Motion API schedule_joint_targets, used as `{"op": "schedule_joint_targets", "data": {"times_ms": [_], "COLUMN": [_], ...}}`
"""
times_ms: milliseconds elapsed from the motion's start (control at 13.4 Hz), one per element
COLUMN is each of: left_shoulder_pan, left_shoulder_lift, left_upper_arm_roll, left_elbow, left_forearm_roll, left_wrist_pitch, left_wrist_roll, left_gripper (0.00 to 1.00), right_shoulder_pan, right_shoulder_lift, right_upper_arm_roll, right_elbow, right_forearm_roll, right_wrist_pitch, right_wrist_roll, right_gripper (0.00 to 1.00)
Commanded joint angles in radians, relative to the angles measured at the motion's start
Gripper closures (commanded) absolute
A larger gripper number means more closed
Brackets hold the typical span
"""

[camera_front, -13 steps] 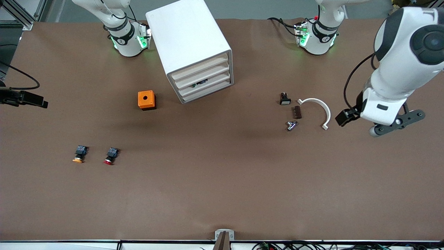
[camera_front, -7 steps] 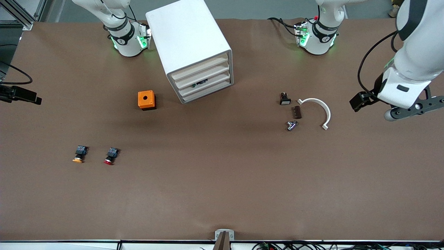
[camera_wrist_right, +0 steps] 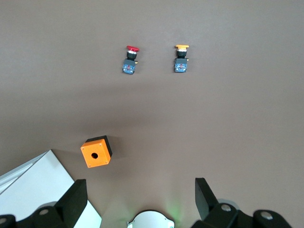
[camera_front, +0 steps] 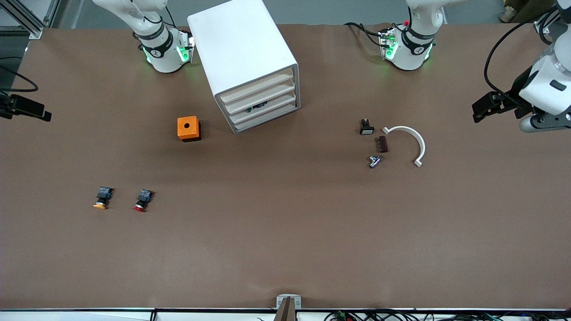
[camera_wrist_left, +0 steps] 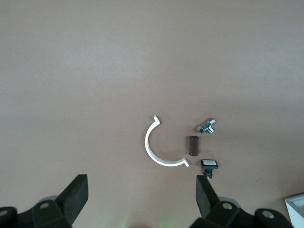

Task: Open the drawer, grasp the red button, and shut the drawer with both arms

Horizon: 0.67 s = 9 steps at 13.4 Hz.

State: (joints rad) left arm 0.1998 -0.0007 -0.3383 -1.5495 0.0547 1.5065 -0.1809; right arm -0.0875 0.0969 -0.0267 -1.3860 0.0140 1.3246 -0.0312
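Observation:
The white cabinet (camera_front: 243, 53) stands between the two arm bases, and every stacked drawer (camera_front: 263, 103) is pushed in. The red-capped button (camera_front: 142, 199) lies on its side on the table, nearer to the front camera than the orange box, toward the right arm's end; the right wrist view also shows this button (camera_wrist_right: 130, 61). My right gripper (camera_wrist_right: 141, 191) hangs open and empty high over that end of the table. Over the left arm's end, my left gripper (camera_wrist_left: 141, 191) is open and empty, high above the small parts; the left arm (camera_front: 542, 87) shows at the edge of the front view.
An orange box (camera_front: 188, 128) sits beside the cabinet. An orange-yellow capped button (camera_front: 102, 197) lies beside the red one. Toward the left arm's end lie a black button with a white face (camera_front: 366, 127), a brown block (camera_front: 382, 144), a metal fitting (camera_front: 374, 161) and a white arc (camera_front: 408, 141).
The left arm has swung away from the small parts, out toward its end of the table and toward the bases. The right arm's black part at the edge has shifted slightly toward the bases.

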Motion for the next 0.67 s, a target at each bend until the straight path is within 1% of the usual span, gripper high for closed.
{"op": "schedule_joint_targets", "data": {"times_ms": [0,74,149,223,372,446,595], "left_shoulder_pan": [-0.049,-0.113,-0.159,-0.183,-0.235,-0.246,-0.244], "left_shoulder_lift": [-0.068,-0.084,-0.09,-0.102,-0.119,-0.124,-0.116], "left_upper_arm_roll": [0.042,0.109,0.158,0.185,0.232,0.242,0.242], "left_elbow": [-0.058,-0.069,-0.075,-0.087,-0.112,-0.115,-0.113], "left_forearm_roll": [-0.022,-0.022,-0.022,-0.022,-0.022,-0.022,-0.024], "left_wrist_pitch": [-0.012,-0.012,-0.012,-0.012,-0.011,-0.009,-0.009], "left_wrist_roll": [0.027,0.032,0.038,0.043,0.044,0.044,0.044], "left_gripper": [0.0,0.0,0.0,0.0,0.0,0.0,0.0], "right_shoulder_pan": [0.009,0.012,0.012,0.015,0.031,0.035,0.049], "right_shoulder_lift": [-0.09,-0.126,-0.158,-0.179,-0.216,-0.238,-0.32], "right_upper_arm_roll": [0.004,0.004,0.004,0.004,0.002,0.001,0.002], "right_elbow": [-0.1,-0.134,-0.157,-0.172,-0.202,-0.241,-0.368], "right_forearm_roll": [0.004,0.004,0.006,0.007,0.006,0.006,0.006], "right_wrist_pitch": [0.015,0.028,0.033,0.031,0.039,0.063,0.161], "right_wrist_roll": [0.02,0.02,0.02,0.02,0.02,0.02,0.02], "right_gripper": [0.0,0.0,0.0,0.0,0.0,0.0,0.0]}}
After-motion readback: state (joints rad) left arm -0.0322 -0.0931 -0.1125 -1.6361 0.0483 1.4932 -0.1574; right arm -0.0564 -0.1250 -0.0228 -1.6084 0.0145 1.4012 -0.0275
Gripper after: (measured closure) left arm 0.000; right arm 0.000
